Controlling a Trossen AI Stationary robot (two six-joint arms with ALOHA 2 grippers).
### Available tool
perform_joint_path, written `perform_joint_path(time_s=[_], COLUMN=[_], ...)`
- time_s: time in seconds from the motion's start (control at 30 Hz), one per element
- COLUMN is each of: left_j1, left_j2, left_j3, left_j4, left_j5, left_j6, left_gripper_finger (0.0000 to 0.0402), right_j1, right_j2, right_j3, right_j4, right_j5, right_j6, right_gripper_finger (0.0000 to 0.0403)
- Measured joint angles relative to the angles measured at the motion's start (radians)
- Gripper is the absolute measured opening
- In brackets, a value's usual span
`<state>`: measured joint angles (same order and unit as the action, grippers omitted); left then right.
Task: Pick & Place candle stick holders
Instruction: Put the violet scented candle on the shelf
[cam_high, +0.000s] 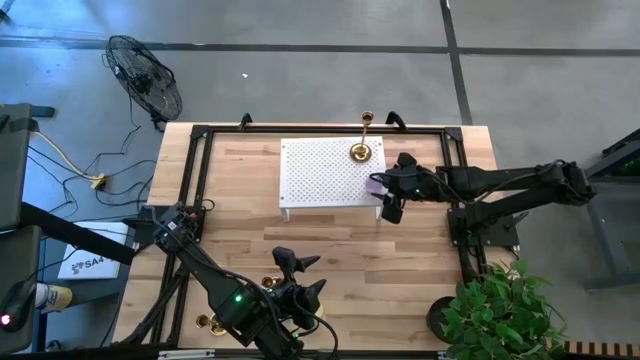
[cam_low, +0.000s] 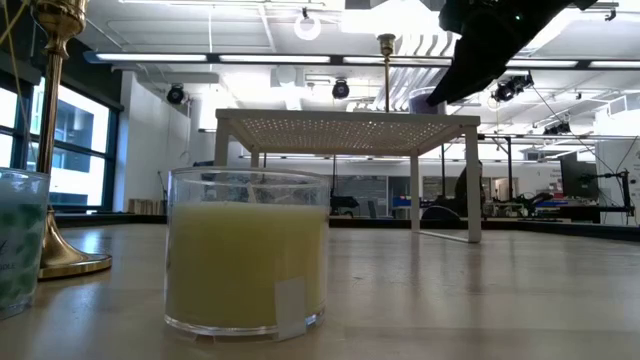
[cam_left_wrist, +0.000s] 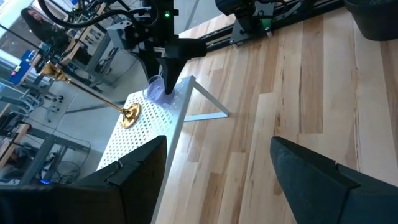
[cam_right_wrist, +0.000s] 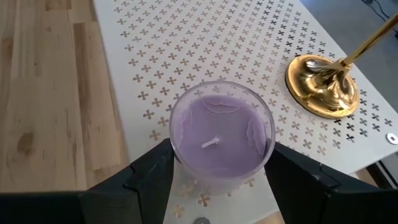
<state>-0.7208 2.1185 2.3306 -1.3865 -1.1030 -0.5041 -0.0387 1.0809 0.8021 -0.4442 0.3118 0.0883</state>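
Observation:
A tall slim gold candle stick holder (cam_high: 362, 150) stands on its round base on the white perforated stand (cam_high: 320, 170); its base also shows in the right wrist view (cam_right_wrist: 322, 84). My right gripper (cam_high: 383, 190) is shut on a glass jar of purple candle (cam_right_wrist: 221, 134) at the stand's right edge. My left gripper (cam_high: 300, 275) is open and empty near the table's near edge. Two more gold holders (cam_high: 270, 283) (cam_high: 210, 322) stand beside the left arm; one shows in the low view (cam_low: 60, 140). My right gripper pinches the purple candle jar by its round glass wall (cam_right_wrist: 177, 152), one finger (cam_right_wrist: 149, 177) on each side. The fingers come from the table's right, slanting down. The jar is upright over the stand's right edge; I cannot tell whether it rests on the stand.
A glass jar of yellow candle (cam_low: 245, 255) and a patterned jar (cam_low: 15, 240) stand near the table's near edge. A black frame (cam_high: 200, 135) borders the table. A potted plant (cam_high: 495, 310) stands at the near right and a fan (cam_high: 145, 80) on the floor at the far left.

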Motion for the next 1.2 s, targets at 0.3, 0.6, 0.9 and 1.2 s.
perform_joint_path(time_s=[0.3, 0.6, 0.9, 1.2], left_j1=[0.0, 0.0, 0.0, 0.0], left_j2=[0.0, 0.0, 0.0, 0.0], left_j3=[0.0, 0.0, 0.0, 0.0], left_j4=[0.0, 0.0, 0.001, 0.003], left_j5=[0.019, 0.035, 0.04, 0.059], left_j6=[0.0, 0.0, 0.0, -0.002], left_gripper_finger=[0.028, 0.028, 0.028, 0.028], right_j1=[0.0, 0.03, 0.047, 0.048], right_j2=[0.0, -0.001, 0.0, 0.001], right_j3=[0.002, 0.003, 0.003, 0.001], right_j4=[-0.014, -0.028, -0.034, -0.049], right_j5=[0.002, 0.048, 0.057, 0.146], right_j6=[-0.002, -0.024, -0.026, 0.02], right_gripper_finger=[0.0225, 0.0225, 0.0225, 0.0225])
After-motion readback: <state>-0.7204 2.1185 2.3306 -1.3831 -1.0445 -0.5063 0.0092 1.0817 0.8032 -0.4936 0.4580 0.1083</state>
